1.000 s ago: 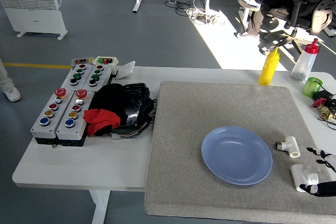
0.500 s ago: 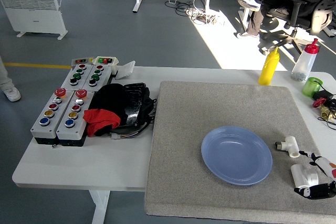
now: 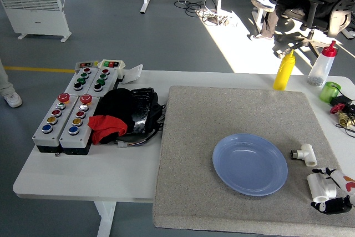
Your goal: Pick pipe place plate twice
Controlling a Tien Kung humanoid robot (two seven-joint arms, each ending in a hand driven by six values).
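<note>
Watching my right hand (image 3: 334, 191) curl loosely around the white pipe (image 3: 320, 185) right of the empty blue plate (image 3: 250, 164), I fear that shallow edge grip lets it roll off the mat (image 3: 222, 115).

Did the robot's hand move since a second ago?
Yes. The right hand has moved down and closed in around the near white pipe piece, which has stayed put beside the blue plate. Its fingers now wrap the pipe's right side.
</note>
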